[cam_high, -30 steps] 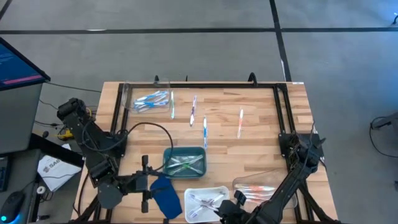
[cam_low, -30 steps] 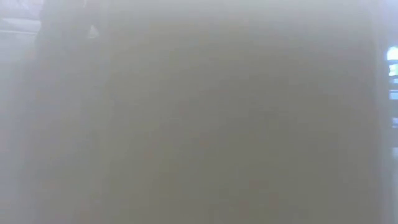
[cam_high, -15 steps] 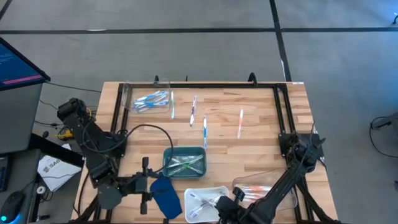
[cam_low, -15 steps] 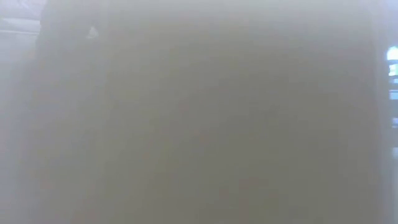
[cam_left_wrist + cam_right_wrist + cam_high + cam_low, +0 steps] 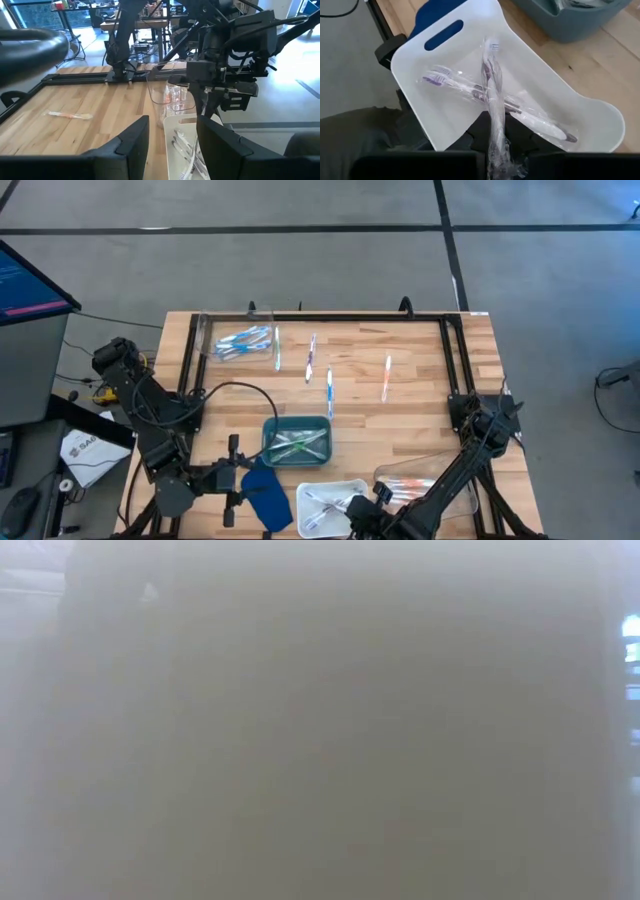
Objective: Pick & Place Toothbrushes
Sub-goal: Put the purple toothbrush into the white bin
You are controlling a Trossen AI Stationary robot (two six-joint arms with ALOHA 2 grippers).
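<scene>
My right gripper [image 5: 362, 510] is over the white tray [image 5: 312, 518] at the table's near edge, shut on a wrapped purple-grey toothbrush [image 5: 492, 95]. Two more purple-grey toothbrushes [image 5: 470, 90] lie in that tray. My left gripper [image 5: 236, 476] is open and empty near the table's near left, beside a dark blue flat piece [image 5: 265, 492]. Green toothbrushes lie in the teal tray [image 5: 297, 440], blue ones in the clear tray [image 5: 238, 340], and pink-orange ones in the clear tray [image 5: 420, 480]. Several loose toothbrushes [image 5: 330, 392] lie flat on the wood. My right gripper pinches the wrapped toothbrush's handle end [image 5: 496, 134] between its two fingers [image 5: 479, 131], and the toothbrush runs along the fingers. Its brush end [image 5: 490, 50] reaches out over the white tray and crosses above the others. I cannot tell whether it touches them.
A black frame rail [image 5: 330, 318] runs along the table's far edge and down both sides. The white tray's wall [image 5: 175, 120] and my right gripper [image 5: 220, 80] stand close in front of my left gripper. The low view shows only grey haze.
</scene>
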